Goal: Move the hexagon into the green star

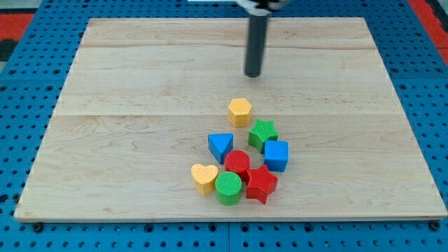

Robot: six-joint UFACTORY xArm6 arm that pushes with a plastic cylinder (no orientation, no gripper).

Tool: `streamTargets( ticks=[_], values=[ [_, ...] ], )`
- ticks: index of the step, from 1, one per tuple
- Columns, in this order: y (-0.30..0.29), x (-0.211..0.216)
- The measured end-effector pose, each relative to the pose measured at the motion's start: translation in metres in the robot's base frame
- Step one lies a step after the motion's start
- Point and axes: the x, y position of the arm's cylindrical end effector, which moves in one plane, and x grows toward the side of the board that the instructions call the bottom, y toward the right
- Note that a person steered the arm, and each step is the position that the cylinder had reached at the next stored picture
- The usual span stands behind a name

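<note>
The yellow hexagon [239,111] lies on the wooden board just up and left of the green star [263,134], with a small gap between them. My tip [253,75] is above the hexagon toward the view's top, slightly to its right, and well apart from it, touching no block.
Below the star is a tight cluster: a blue triangle [220,146], a blue cube [276,155], a red cylinder [237,164], a red star [261,184], a green cylinder [228,187] and a yellow heart [204,177]. The board [112,140] lies on a blue pegboard.
</note>
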Motion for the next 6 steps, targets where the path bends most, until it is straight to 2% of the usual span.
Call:
streamTargets(
  ticks=[1,4,6],
  values=[
    [-0.018,0.023],
    [-0.013,0.041],
    [-0.013,0.077]
  ],
)
